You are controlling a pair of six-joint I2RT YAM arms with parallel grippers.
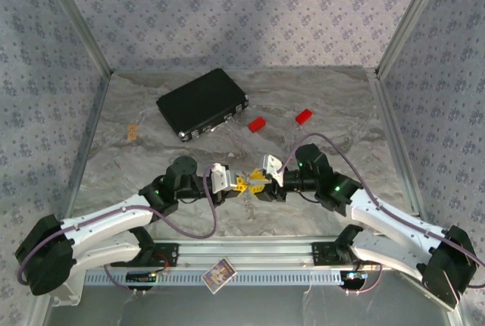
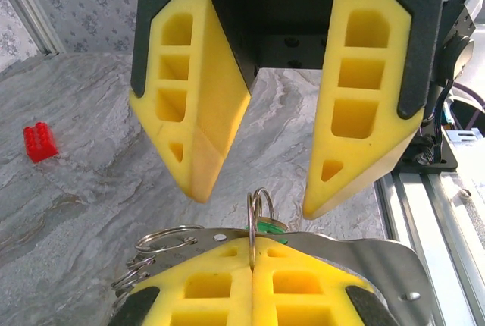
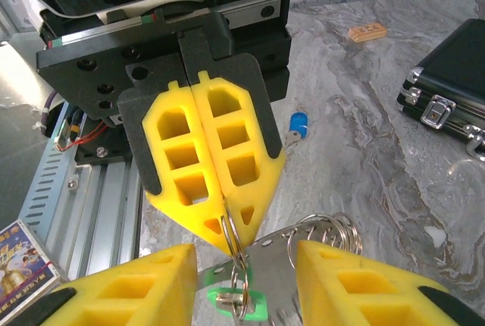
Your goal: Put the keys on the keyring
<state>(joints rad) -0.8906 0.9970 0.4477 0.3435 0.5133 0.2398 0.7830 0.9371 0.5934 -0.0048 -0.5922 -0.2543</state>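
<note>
The keyring is a flat silvery plate with holes that carries several split rings. It is held above the table between the two grippers. My left gripper is shut on one small split ring threaded through the plate. The green-headed key hangs from that ring, and its head peeks over the plate. My right gripper is open, its fingers either side of the small ring and touching nothing. The blue-headed key lies on the table behind. From above, both grippers meet at the centre.
A black case lies at the back, with two red bricks to its right. A small tan block sits at the left. The aluminium rail and a card lie at the near edge.
</note>
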